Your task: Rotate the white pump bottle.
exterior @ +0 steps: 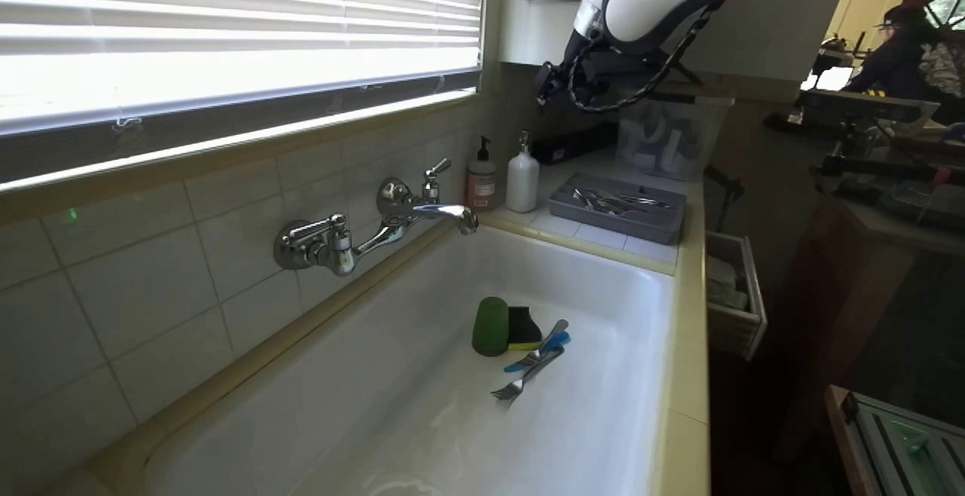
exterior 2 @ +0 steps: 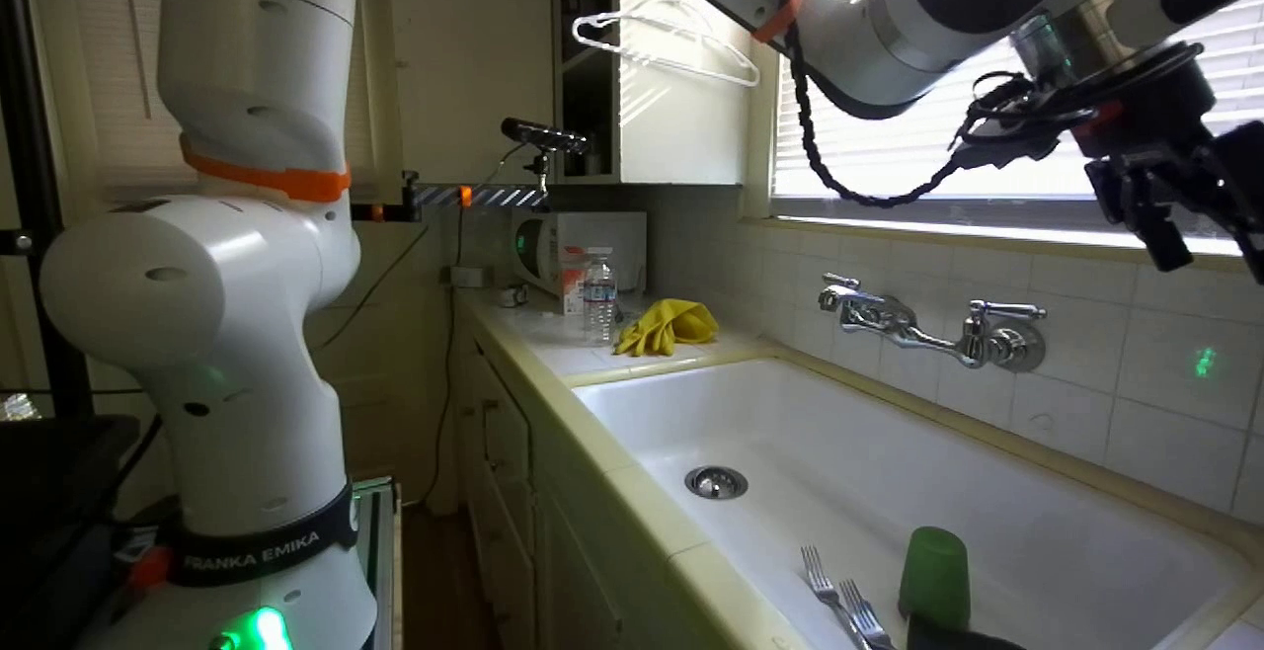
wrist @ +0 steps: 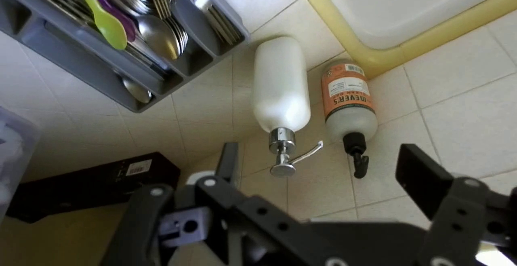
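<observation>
Have the end effector (wrist: 323, 169) above the tiled table (wrist: 476, 96), with its fingers (wrist: 422, 177) spread well apart. See the white pump bottle (wrist: 280, 82) upright on that table, between the grey cutlery tray (wrist: 68, 53) and the orange-labelled Meyer's Clean Day pump bottle (wrist: 349, 90) (just beside both, near the white sink (exterior: 633, 315)). Catch its metal spout (wrist: 307, 154), in the wrist view, turned toward the Meyer's side. Find two forks (exterior 2: 824, 589) in the sink, in an exterior view, and a chrome faucet (exterior 2: 976, 339) on the wall (exterior 2: 1071, 438) above.

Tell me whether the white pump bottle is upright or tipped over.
Upright. In an exterior view, the white pump bottle stands on its base on the tiled counter, its metal pump pointing up.
</observation>
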Robot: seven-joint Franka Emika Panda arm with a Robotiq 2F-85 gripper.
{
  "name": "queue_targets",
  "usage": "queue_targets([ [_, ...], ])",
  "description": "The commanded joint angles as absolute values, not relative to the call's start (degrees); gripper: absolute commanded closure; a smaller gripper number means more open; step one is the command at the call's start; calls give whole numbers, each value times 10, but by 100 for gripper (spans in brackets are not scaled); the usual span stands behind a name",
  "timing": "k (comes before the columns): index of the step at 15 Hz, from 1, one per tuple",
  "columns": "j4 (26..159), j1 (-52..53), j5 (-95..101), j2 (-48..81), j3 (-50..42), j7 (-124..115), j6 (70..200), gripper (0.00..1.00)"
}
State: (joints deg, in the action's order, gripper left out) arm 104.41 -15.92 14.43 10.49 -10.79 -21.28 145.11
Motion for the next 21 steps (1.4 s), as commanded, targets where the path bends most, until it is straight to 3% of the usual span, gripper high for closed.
queue_targets([
  [1,971,-152,113,160,-131,-183,1443,0],
  [7,898,-162,69,221,-143,-141,1448,0],
  [8,887,-164,62,230,-143,-136,1445,9],
  [9,874,-166,57,240,-144,-130,1442,26],
  [17,795,-189,11,305,-135,-104,1445,88],
  [19,783,-192,1,317,-134,-100,1448,99],
  [21,774,-196,-8,327,-132,-99,1444,100],
])
